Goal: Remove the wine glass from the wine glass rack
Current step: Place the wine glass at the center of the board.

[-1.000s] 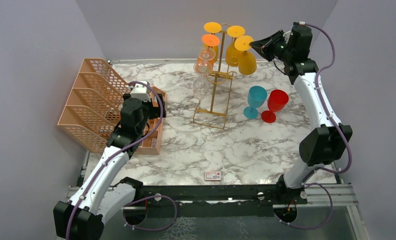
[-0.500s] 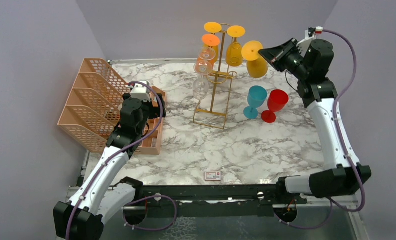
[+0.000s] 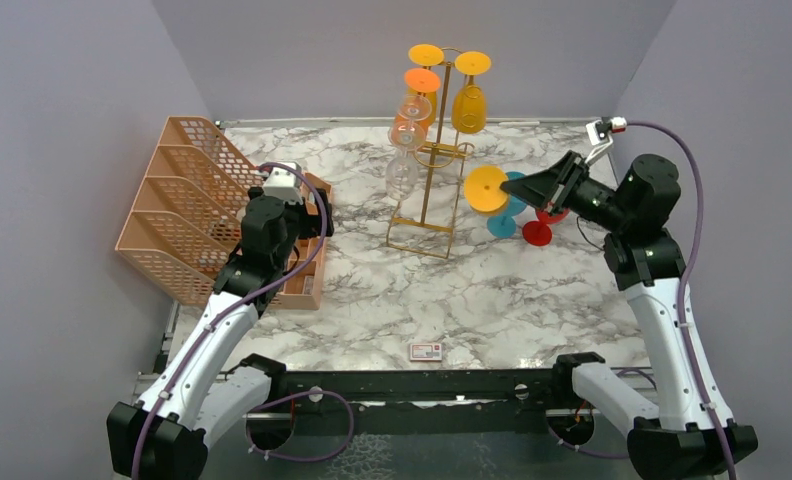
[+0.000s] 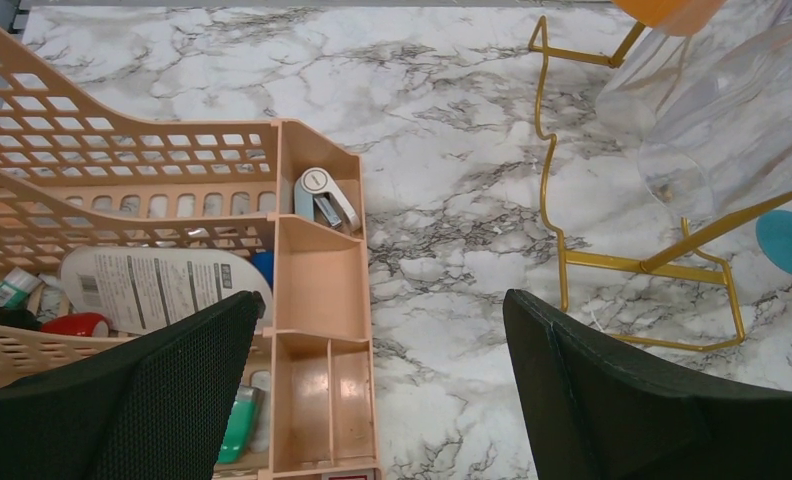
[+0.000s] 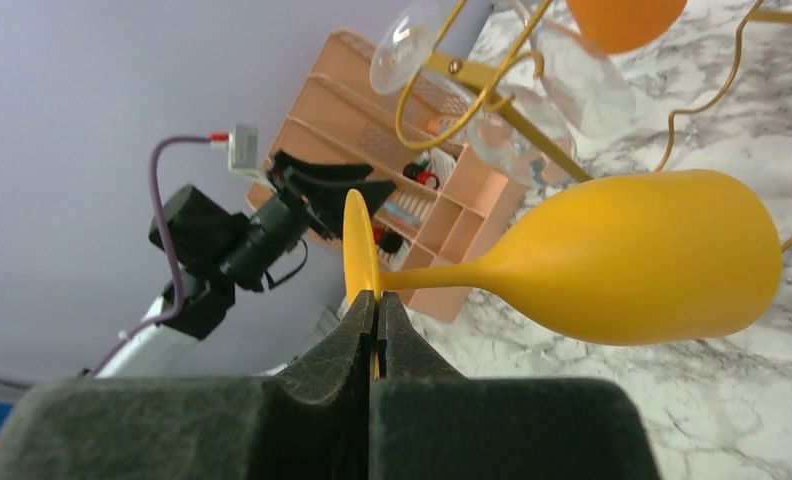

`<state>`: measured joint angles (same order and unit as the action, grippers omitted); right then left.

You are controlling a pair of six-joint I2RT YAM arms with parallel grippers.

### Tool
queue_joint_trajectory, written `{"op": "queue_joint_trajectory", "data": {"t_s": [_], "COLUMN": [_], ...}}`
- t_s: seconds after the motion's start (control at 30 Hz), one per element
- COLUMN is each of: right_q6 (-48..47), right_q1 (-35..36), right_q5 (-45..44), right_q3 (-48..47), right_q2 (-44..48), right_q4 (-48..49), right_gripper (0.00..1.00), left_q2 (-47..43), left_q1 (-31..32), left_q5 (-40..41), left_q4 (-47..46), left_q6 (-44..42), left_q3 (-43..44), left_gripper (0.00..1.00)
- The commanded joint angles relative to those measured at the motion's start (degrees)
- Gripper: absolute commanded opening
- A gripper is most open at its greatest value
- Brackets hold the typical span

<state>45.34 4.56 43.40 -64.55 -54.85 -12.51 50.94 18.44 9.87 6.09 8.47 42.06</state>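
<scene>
My right gripper [image 5: 375, 300] is shut on the foot disc of a yellow wine glass [image 5: 652, 255], which hangs upside down in the air, off the gold wire wine glass rack [image 3: 427, 190]. In the top view the disc [image 3: 487, 189] faces up in front of the right gripper [image 3: 524, 188], to the right of the rack. Two other yellow glasses [image 3: 469, 105], an orange one [image 3: 421, 85] and clear ones [image 3: 404, 165] hang on the rack. My left gripper [image 4: 377, 390] is open and empty over the peach organiser's edge, left of the rack's base [image 4: 622, 263].
A teal glass [image 3: 512, 205] and a red glass [image 3: 544, 228] stand on the marble behind the held glass, partly hidden by my right gripper. The peach mesh organiser [image 3: 182, 200] fills the left side and holds a stapler [image 4: 324, 195]. A small card [image 3: 425, 350] lies near the front edge.
The right arm has carried the yellow glass away from the rack's top, toward the front, to in front of the teal and red glasses. The left arm has not moved.
</scene>
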Motion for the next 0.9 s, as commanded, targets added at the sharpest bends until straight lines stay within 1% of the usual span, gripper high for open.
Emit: {"op": "queue_joint_trajectory", "data": {"t_s": [0.0,0.07,0.17,0.27,0.33,0.43,0.5,0.53,0.6,0.7,0.73,0.8,0.87], "right_q6": [-7.04,-8.01,-6.92,-6.02,-7.27,-11.42,-12.16,-11.83,-10.44,-8.48,-7.02,-2.09,0.89], "right_q1": [0.18,0.11,0.17,0.19,0.19,0.24,0.27,0.28,0.28,0.53,0.60,0.63,0.67], "right_q5": [7.92,7.81,8.99,13.16,15.63,16.18,15.54,15.49,16.01,16.94,18.99,23.43,25.42], "right_q3": [2.90,4.86,8.41,10.31,10.49,10.74,12.16,13.35,15.94,18.59,19.48,22.00,23.48], "right_q2": [2.65,2.81,2.35,0.20,-1.08,-2.40,-2.66,-2.71,-2.84,-3.56,-3.87,-4.64,-5.37], "right_q4": [-7.78,-9.70,-7.50,-4.42,-4.77,-8.01,-7.95,-6.94,-3.70,0.57,3.37,11.49,16.17], "right_gripper": [0.01,0.01,0.01,0.01,0.01,0.01,0.01,0.01,0.01,0.01,0.01,0.01,0.01], "left_q2": [0.18,-0.01,-0.06,0.68,1.31,1.55,1.08,0.64,-0.06,0.14,0.66,1.88,2.00], "left_q1": [-0.16,-0.11,-0.14,-0.14,-0.16,-0.14,0.57,1.72,6.21,16.04,20.01,24.38,27.64], "left_q5": [-4.27,-4.92,-7.25,-11.75,-16.65,-28.01,-35.59,-37.78,-38.13,-32.96,-30.93,-28.32,-25.40], "left_q4": [-0.62,-1.01,-1.63,-2.91,-3.55,-6.28,-12.50,-16.04,-20.01,-21.15,-21.51,-22.63,-25.23], "left_q6": [-0.36,0.29,1.07,2.84,5.54,13.40,21.23,25.24,29.74,31.40,31.97,33.75,35.85], "left_q3": [0.01,-0.10,-0.42,-0.66,-0.44,-0.64,-2.77,-4.04,-5.42,-5.67,-5.68,-5.72,-6.51], "left_gripper": [0.99,0.99,0.98,0.98,0.97,0.95,0.93,0.93,0.93,0.93,0.93,0.92,0.92]}}
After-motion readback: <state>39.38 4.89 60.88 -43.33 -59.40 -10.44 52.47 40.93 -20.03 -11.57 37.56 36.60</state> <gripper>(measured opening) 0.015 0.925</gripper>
